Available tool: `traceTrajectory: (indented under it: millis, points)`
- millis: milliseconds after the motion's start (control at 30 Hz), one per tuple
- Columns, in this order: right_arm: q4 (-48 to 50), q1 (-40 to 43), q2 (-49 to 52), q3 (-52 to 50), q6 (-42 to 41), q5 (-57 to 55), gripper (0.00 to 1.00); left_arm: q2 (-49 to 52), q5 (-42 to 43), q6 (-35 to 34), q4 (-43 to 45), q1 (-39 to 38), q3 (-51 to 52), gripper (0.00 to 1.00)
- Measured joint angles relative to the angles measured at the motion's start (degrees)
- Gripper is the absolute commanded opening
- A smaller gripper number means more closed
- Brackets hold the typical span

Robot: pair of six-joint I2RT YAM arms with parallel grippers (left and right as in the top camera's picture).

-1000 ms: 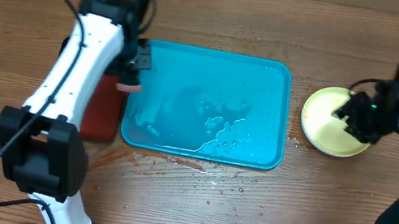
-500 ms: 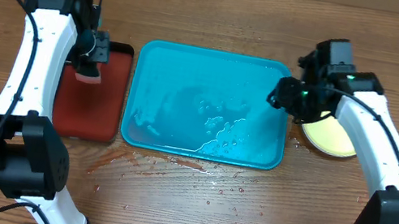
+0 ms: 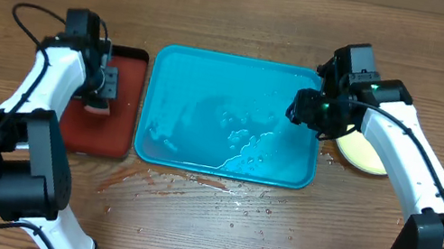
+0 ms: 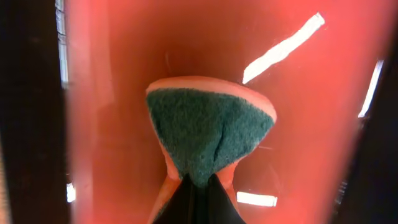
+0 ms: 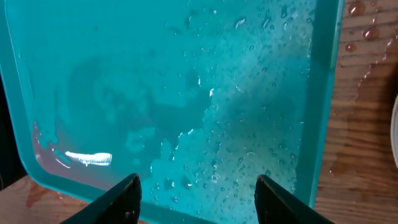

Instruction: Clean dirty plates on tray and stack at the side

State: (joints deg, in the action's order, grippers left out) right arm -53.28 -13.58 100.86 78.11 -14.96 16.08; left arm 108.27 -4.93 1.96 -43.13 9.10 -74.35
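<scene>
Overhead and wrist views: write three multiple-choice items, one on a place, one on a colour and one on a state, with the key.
1. Where is the yellow-green plate relative to the turquoise tray?
A. On it
B. On the table to its right
C. On the table to its left

2. What colour is the scrub face of the sponge pinched by the left gripper?
A. Green
B. Blue
C. Yellow

3. What is the state of the right gripper?
A. Shut on a plate
B. Shut on a cloth
C. Open, holding nothing

Key:
1 B: the overhead view shows it on the wood past the tray's right edge, partly hidden by the right arm.
2 A: the left wrist view shows a green pad with an orange edge.
3 C: the right wrist view shows the fingers wide apart over the wet tray.
</scene>
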Motion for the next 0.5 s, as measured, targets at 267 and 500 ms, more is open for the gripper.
traceTrajectory:
  millis: [267,500]
  points:
    - [-0.37,0.00,0.00,0.00,-0.02,0.00,0.60,0.00,-0.02,1.09,3.10,0.00,3.37,1.00]
    - [-0.33,-0.02,0.00,0.00,0.04,0.00,0.67,0.04,0.00,1.22,-5.22,0.00,-1.97,1.00]
